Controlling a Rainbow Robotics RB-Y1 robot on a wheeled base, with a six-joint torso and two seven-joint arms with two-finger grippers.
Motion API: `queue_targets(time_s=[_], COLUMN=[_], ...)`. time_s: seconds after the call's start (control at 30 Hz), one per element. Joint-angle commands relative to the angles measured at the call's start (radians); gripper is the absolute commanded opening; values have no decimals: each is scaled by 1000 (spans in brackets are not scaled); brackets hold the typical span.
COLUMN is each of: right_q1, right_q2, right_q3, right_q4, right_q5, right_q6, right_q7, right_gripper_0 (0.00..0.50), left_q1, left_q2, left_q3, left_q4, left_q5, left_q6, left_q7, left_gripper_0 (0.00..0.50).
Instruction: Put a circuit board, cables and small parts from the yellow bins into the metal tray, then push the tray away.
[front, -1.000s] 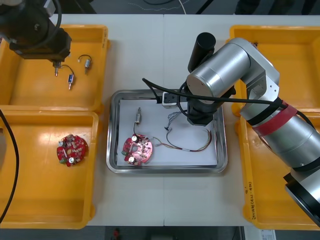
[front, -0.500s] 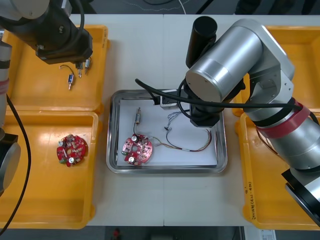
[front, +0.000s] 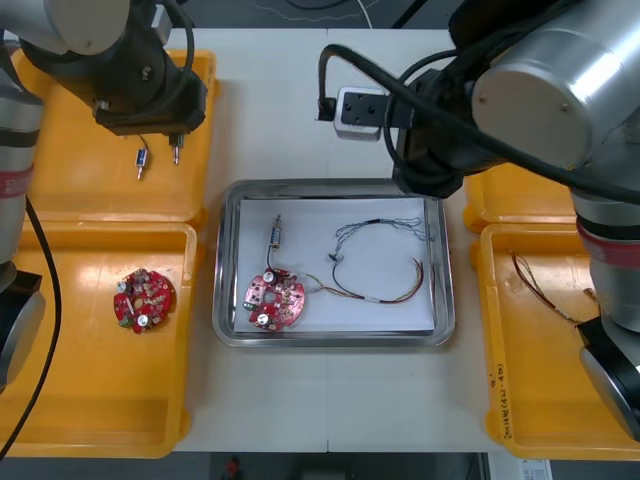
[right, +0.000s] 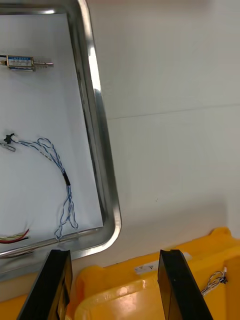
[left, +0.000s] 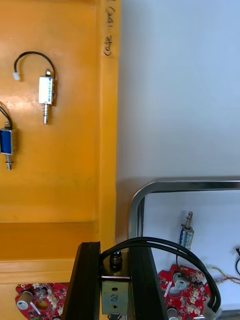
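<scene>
The left gripper (left: 114, 252) hangs over the far-left bin (front: 60, 190) by its right edge, clenched on a small part (left: 113, 295) with a black cable loop. Two loose parts (left: 46, 90) lie in that bin. A spare board (front: 143, 298) lies in the near-left bin (front: 90, 380).

The tray (front: 330, 342) holds a board (front: 273, 297) in its near left corner, a metal part (front: 276, 233) toward the far left corner, a blue-white cable (front: 385, 228) along the far edge and a red-yellow cable (front: 395, 295) toward the near right corner.

The right gripper (right: 112, 255) is released and empty above the table by the tray's far right corner.

On my table (front: 300, 110) I see the tray (front: 222, 262) at centre, left bins (front: 80, 380) at nine o'clock, right bins (front: 530, 390) at three o'clock.
</scene>
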Motion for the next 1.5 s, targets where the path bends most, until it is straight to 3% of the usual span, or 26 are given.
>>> queue_targets(time_s=[0.03,0.33,0.57,0.8,1.0,1.13,1.5], right_q1=[69,230,358,487,577,617,646], right_q2=[-87,-198,-247,-273,-279,-279,-274], right_q3=[-100,-287,-456,-618,-683,-718,-732], right_q4=[-83,-177,-191,-191,-189,-188,-109], right_q5=[-72,-215,-293,-293,-229,-243,-264], right_q6=[3,3,3,3,3,3,3], right_q7=[-166,-434,-598,-660,-675,-684,-730], right_gripper_0=[500,500,500,500,500,500,500], left_q1=[3,3,3,3,3,3,4], left_q2=[-29,-86,-138,-169,-175,-175,-175], left_q3=[-57,-212,-310,-396,-453,-473,-510], left_q4=[-58,-62,-13,100,196,240,255], left_q5=[27,32,32,22,19,10,5], left_q6=[7,7,-77,-220,-319,-367,-385], left_q7=[65,192,210,210,196,184,183], left_gripper_0=[2,0,0,0,0,0,2])
